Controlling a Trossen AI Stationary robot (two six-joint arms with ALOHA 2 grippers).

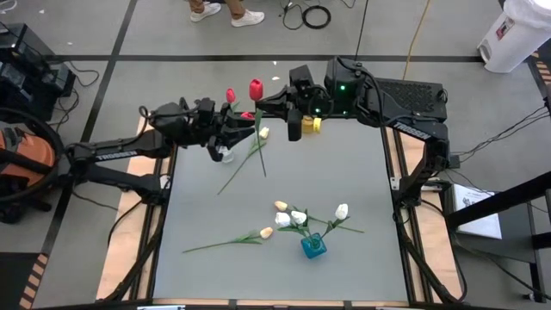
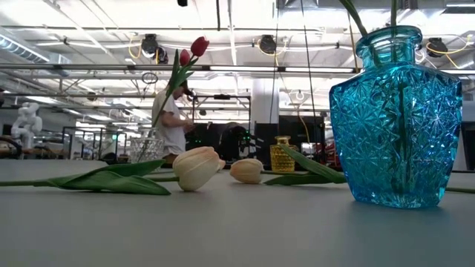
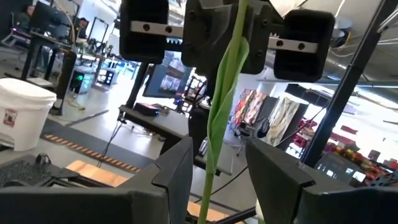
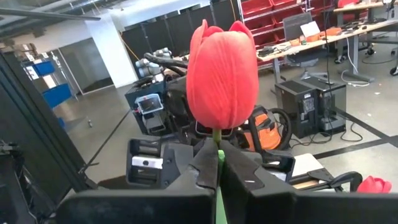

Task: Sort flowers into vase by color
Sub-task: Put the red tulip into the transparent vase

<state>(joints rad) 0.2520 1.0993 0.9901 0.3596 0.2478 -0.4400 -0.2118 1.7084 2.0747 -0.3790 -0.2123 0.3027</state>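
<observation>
Your right gripper (image 4: 217,163) is clamped on the stem just under a red tulip (image 4: 222,73), holding it up at the far side of the table (image 1: 344,164). Your left gripper (image 3: 217,165) faces it with its fingers apart around the same green stem (image 3: 225,93). Nearer you, the blue vase (image 1: 313,245) holds white tulips (image 1: 299,217), and a cream tulip (image 1: 266,232) lies beside it.
</observation>
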